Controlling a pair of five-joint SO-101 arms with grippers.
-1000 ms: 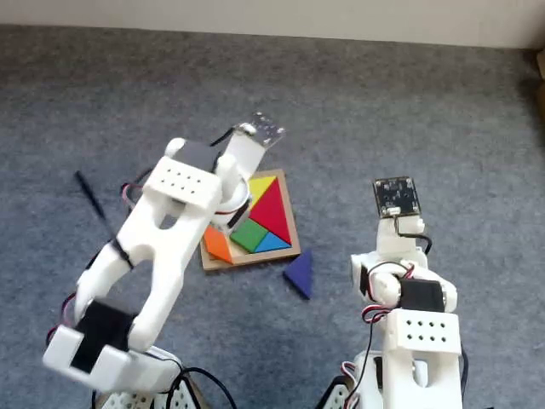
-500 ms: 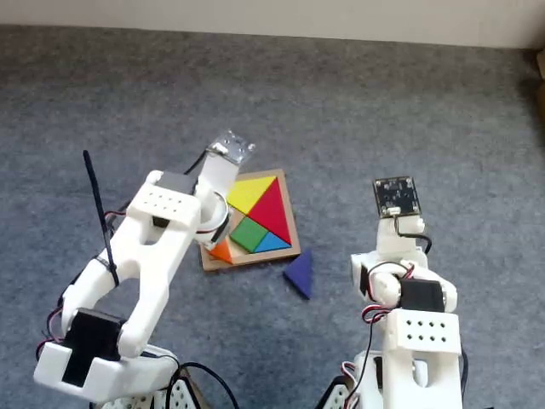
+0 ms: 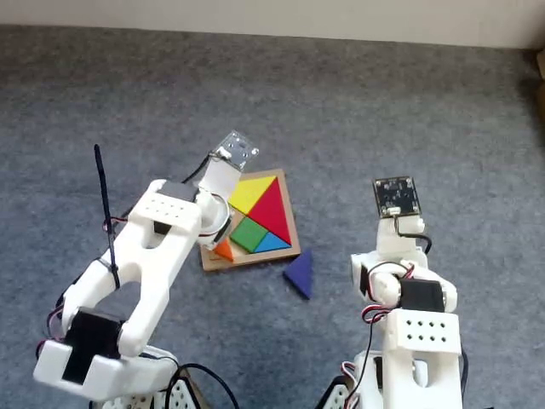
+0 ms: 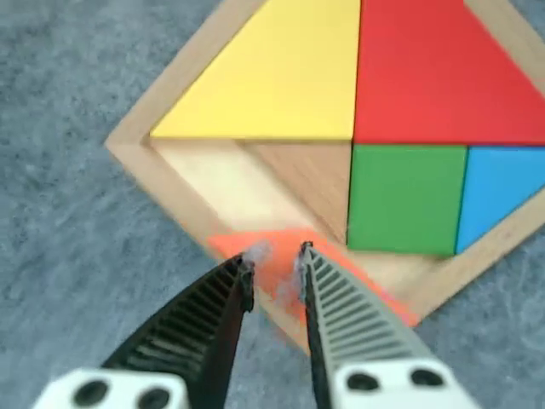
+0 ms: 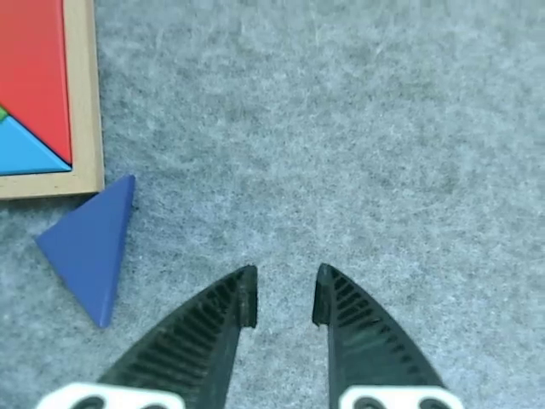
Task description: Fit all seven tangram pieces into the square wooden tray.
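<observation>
Currently the square wooden tray (image 4: 255,175) lies on the grey, felt-like desk (image 5: 341,128). It holds flat, smooth pieces: a yellow triangle (image 4: 289,77), a red triangle (image 4: 434,68), a green square (image 4: 404,200) and a light-blue triangle (image 4: 502,192); part of its floor is bare wood. An orange piece (image 3: 223,250) lies across the near rim, its outline blurred and partly covered. The left end effector (image 4: 274,260) is narrowly spread, tips at the orange piece. The right end effector (image 5: 283,298) is slightly spread above bare desk, near a dark-blue triangle (image 5: 89,247) just outside the tray.
</observation>
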